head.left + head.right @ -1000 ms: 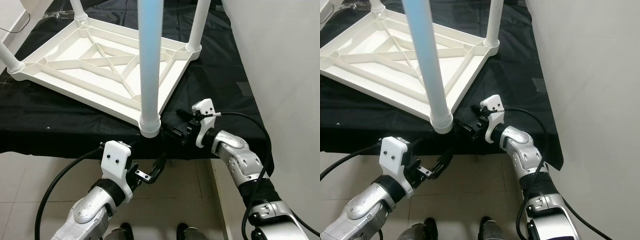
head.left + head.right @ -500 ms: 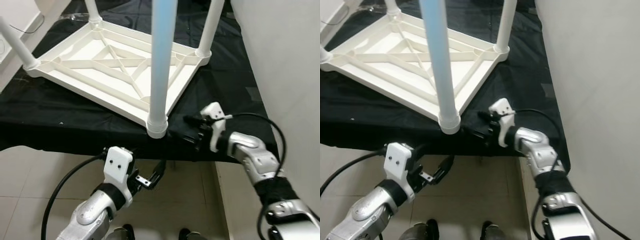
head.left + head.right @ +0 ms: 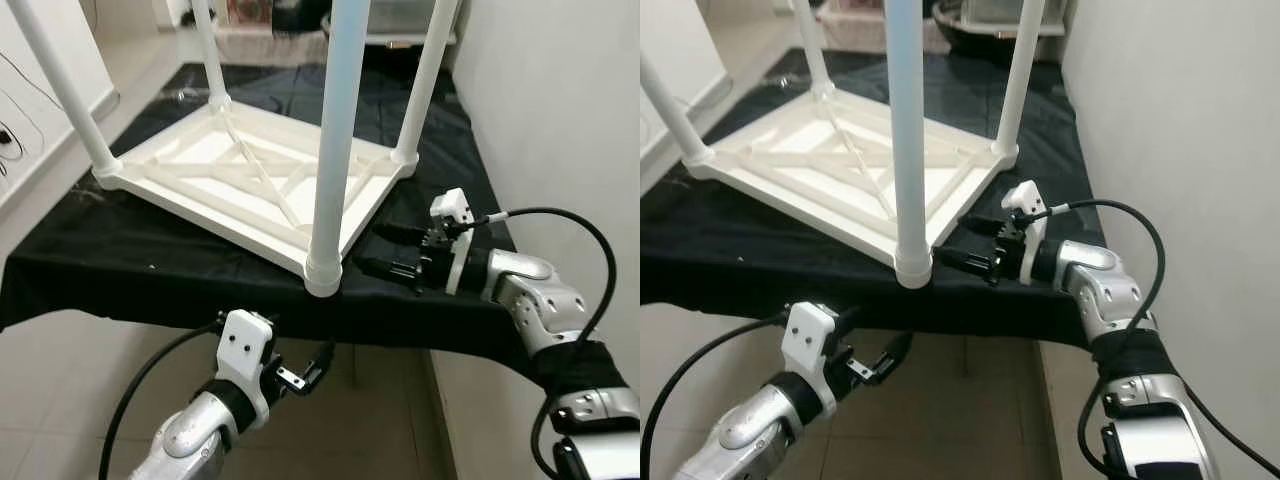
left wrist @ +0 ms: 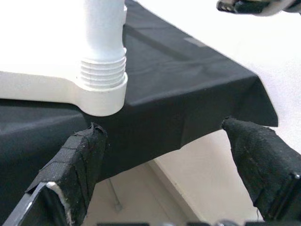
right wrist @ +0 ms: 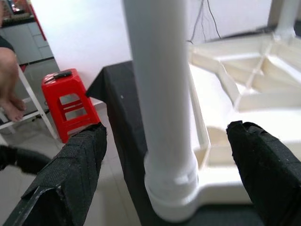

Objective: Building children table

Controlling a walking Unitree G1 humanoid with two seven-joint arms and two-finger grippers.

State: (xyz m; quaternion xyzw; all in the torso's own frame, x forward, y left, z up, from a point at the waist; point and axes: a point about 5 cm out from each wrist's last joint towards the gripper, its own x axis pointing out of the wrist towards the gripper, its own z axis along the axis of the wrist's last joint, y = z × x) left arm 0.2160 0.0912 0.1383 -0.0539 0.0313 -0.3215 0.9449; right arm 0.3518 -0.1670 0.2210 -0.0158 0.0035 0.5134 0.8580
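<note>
A white plastic children's table lies upside down on a black cloth, with its four legs standing up. The nearest leg sits in the corner socket at the cloth's front edge. My right gripper is open, higher than that socket and just to its right, with the leg between its fingers but a short way ahead of the tips. My left gripper is open just in front of the cloth's edge, facing the leg's threaded base, and holds nothing.
A white wall runs close along the right side. Boxes and bins stand beyond the far end of the cloth. A red stool and a person's bare foot are on the tiled floor to my left.
The camera has lifted, so more of the table and room shows. My right gripper has risen above the near leg's socket. My left gripper stays just in front of the cloth's edge.
</note>
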